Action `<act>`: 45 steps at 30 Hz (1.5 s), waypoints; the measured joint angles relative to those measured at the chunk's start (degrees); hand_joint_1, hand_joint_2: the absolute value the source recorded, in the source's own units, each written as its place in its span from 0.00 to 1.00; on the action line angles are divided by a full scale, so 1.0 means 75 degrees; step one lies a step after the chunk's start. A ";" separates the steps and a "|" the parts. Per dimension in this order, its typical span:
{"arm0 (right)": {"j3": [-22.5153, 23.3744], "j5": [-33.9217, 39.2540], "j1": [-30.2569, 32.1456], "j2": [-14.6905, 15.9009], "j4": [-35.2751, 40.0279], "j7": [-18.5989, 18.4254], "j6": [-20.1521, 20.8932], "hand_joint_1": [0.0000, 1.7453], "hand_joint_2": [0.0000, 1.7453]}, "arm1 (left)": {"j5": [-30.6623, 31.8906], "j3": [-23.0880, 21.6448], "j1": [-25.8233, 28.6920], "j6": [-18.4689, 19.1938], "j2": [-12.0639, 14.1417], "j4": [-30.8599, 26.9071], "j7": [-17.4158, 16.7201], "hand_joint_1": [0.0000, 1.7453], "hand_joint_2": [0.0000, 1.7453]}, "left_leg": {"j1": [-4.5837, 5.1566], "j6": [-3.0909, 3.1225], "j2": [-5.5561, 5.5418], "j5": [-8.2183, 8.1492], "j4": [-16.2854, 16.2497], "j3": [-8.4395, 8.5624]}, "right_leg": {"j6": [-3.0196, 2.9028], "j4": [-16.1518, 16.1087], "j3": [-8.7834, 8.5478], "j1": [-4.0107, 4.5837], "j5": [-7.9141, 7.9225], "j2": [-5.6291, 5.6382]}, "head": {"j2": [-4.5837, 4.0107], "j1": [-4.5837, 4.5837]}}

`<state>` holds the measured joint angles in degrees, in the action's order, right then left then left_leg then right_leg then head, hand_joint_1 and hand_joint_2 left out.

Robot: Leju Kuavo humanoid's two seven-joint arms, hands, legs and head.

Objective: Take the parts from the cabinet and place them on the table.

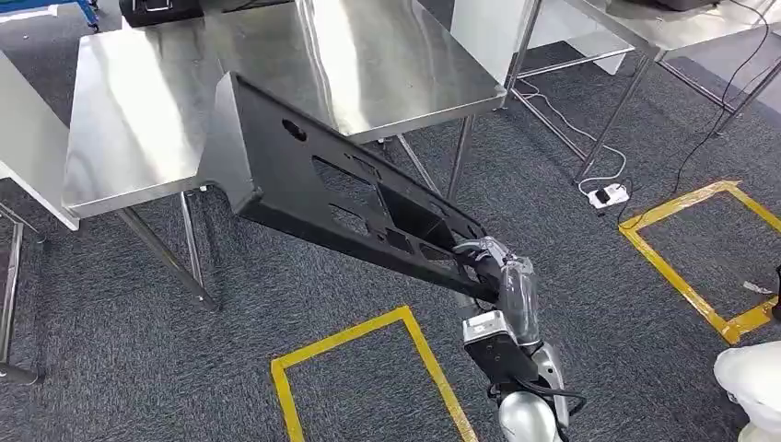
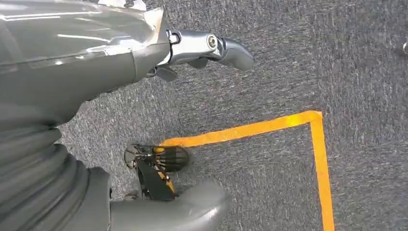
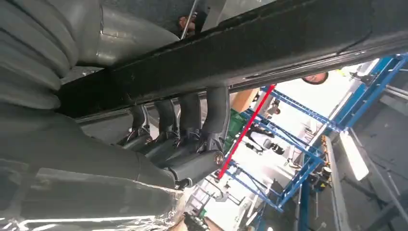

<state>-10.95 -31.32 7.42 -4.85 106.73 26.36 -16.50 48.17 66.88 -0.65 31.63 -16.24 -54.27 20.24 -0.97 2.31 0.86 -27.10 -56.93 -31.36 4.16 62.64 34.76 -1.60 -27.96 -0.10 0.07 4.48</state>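
Observation:
A long black metal part (image 1: 332,193) with several cut-outs reaches from my right hand (image 1: 493,267) up and left, its far end over the near edge of the steel table (image 1: 147,120). My right hand grips the part's near end; in the right wrist view its dark fingers (image 3: 192,115) wrap around the part's black edge (image 3: 250,53). My left hand (image 2: 144,57) hangs over the grey carpet, holding nothing, its fingers (image 2: 226,48) apart.
Yellow tape squares (image 1: 368,368) mark the carpet below and at the right (image 1: 700,249). A second steel table (image 1: 663,28) stands at the back right, with cables and a white power strip (image 1: 608,194) on the floor beneath.

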 joint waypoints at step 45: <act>-0.0300 -0.0026 -0.0121 0.0125 -0.0309 -0.0032 -0.0015 1.00 1.00 | 0.0070 0.0437 0.0109 0.0184 -0.0079 -0.0017 -0.0015 0.00 1.00 | 0.0027 -0.0224 -0.0126 0.0162 -0.0657 -0.0518 | -0.0586 -0.0677 -0.0711 0.0104 -0.0134 0.0109 | 0.0000 -0.0038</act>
<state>-13.20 -31.52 6.51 -3.91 104.41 26.12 -16.61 48.70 70.16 0.16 33.00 -16.83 -54.40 20.13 -0.76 0.63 -0.08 -25.88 -61.85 -35.24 -0.23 57.57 29.43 -0.81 -28.97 0.72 0.07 4.20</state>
